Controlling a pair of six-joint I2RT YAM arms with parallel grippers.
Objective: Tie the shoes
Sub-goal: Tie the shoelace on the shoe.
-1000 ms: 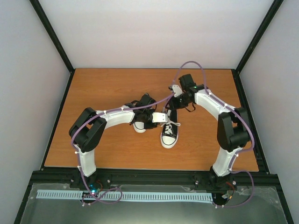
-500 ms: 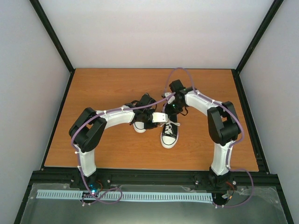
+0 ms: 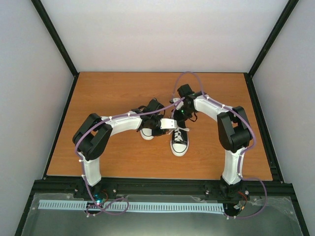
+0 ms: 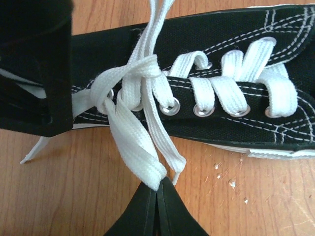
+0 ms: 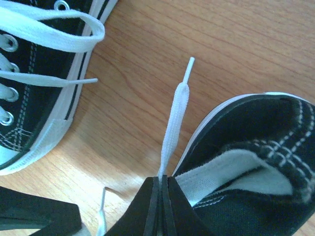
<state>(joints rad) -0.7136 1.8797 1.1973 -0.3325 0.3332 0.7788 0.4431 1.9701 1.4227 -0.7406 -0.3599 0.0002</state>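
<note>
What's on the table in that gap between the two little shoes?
In the right wrist view, one white lace end crosses the bare wood between the laced shoe and the other shoe, pinched in the right gripper.

Two small black canvas shoes, white at toe caps and soles, are being shown lying upright, close together on the table. On one, white laces are being kept crossed through the eyelets with a first knot; its loop is being pinched. A lace end is being pinched between the shoes.
</note>
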